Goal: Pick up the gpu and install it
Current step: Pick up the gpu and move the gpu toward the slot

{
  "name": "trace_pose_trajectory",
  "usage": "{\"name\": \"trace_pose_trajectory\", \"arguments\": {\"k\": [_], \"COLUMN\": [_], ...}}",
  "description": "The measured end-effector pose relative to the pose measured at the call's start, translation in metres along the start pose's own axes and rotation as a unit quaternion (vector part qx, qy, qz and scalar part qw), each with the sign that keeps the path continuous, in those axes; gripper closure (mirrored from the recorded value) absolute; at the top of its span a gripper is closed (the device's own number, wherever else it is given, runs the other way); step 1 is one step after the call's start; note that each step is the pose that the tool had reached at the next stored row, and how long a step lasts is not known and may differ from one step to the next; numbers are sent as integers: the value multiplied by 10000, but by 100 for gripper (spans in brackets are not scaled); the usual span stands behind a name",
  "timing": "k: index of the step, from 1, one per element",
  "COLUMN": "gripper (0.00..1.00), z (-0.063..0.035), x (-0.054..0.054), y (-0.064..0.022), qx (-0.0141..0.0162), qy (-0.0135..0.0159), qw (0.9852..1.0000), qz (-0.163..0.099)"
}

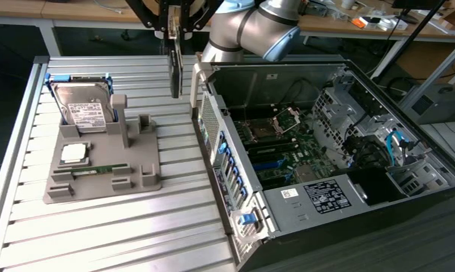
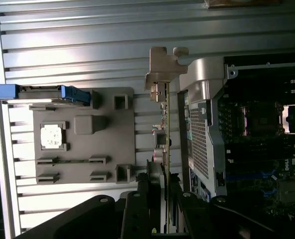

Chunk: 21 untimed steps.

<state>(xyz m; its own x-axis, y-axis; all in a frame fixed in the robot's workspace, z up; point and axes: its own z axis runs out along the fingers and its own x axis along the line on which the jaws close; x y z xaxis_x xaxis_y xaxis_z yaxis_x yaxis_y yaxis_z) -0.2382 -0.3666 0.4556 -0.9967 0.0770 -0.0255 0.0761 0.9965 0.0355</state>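
Hand [image 1: 175,35] pinching the gpu [image 1: 175,68] by its upper end, fingers [image 2: 155,201] clamped on both flat faces. Card hangs vertical, silver bracket [image 2: 162,64] at the far end, and looks clear of the bench [image 1: 136,226].

Exterior view: gpu is at 1 o'clock from the grey fixture [image 1: 140,175] and at 10 o'clock from the motherboard [image 1: 288,147], just beside the rear upper corner of the open PC case [image 1: 227,170], still outside it.

The fixture sits flat on the bench. Hard drive [image 1: 84,107] stands in its slot at the fixture's 12 o'clock end. CPU [image 1: 75,152] is below that, with the RAM stick [image 1: 98,168] at the CPU's 5 o'clock.
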Motion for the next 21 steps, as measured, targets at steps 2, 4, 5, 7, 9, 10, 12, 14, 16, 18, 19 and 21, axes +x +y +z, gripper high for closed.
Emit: {"name": "trace_pose_trajectory", "arguments": {"k": [2, 4, 5, 7, 9, 10, 12, 14, 16, 18, 19, 21], "gripper": [73, 73, 73, 73, 73, 73, 73, 73, 73, 73, 73, 73], "z": [3, 6, 8, 27, 48, 69, 89, 90, 91, 91, 92, 92], "x": [-24, -43, -53, -87, -112, -129, -157, -167, -177, -193, -206, -236], "y": [2, 3, 4, 6, 7, 8, 9, 10, 10, 11, 12, 14], "qx": [5, 9, 12, 26, 41, 43, 43, 43, 43, 43, 43, 43], "qy": [0, -1, -1, -2, -3, -3, -3, -3, -3, -3, -3, -3], "qw": [10000, 10000, 10000, 10000, 10000, 10000, 10000, 10000, 10000, 10000, 10000, 10000], "qz": [0, 0, 0, -1, -1, -1, -1, -1, -1, -1, -1, -1]}}
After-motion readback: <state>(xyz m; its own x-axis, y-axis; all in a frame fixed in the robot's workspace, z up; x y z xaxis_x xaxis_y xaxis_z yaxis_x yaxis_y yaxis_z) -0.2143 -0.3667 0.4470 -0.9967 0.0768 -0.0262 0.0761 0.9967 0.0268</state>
